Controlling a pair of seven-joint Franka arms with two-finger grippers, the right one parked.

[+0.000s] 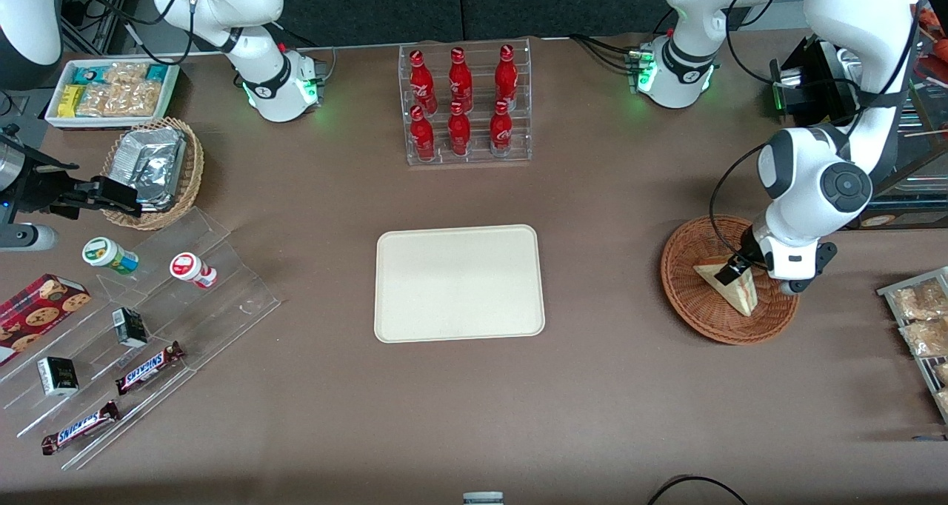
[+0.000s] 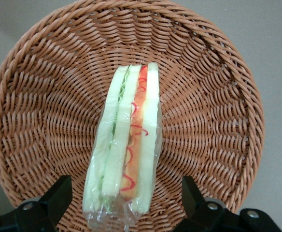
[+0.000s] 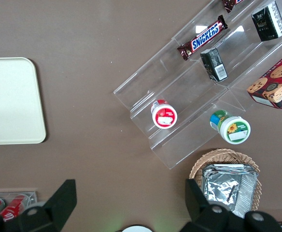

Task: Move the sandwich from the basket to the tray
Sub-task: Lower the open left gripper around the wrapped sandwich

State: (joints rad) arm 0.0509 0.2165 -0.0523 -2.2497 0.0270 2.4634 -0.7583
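The sandwich (image 1: 735, 290) (image 2: 126, 140), a wedge wrapped in clear film, stands on edge in the reddish-brown wicker basket (image 1: 689, 309) (image 2: 44, 96) toward the working arm's end of the table. My gripper (image 1: 739, 272) (image 2: 125, 195) hangs low over the basket and is open. One black finger (image 2: 59, 193) stands on each side of the sandwich's wide end, with a gap between each finger and the wrap. The cream tray (image 1: 459, 283) (image 3: 10, 101) lies bare at the table's middle.
A clear rack of red bottles (image 1: 468, 105) stands farther from the camera than the tray. Toward the parked arm's end are a stepped acrylic rack with snacks (image 1: 141, 320), a tan basket holding a foil pack (image 1: 155, 168) and a white snack box (image 1: 111, 90). Snack packs (image 1: 922, 320) lie beside the basket.
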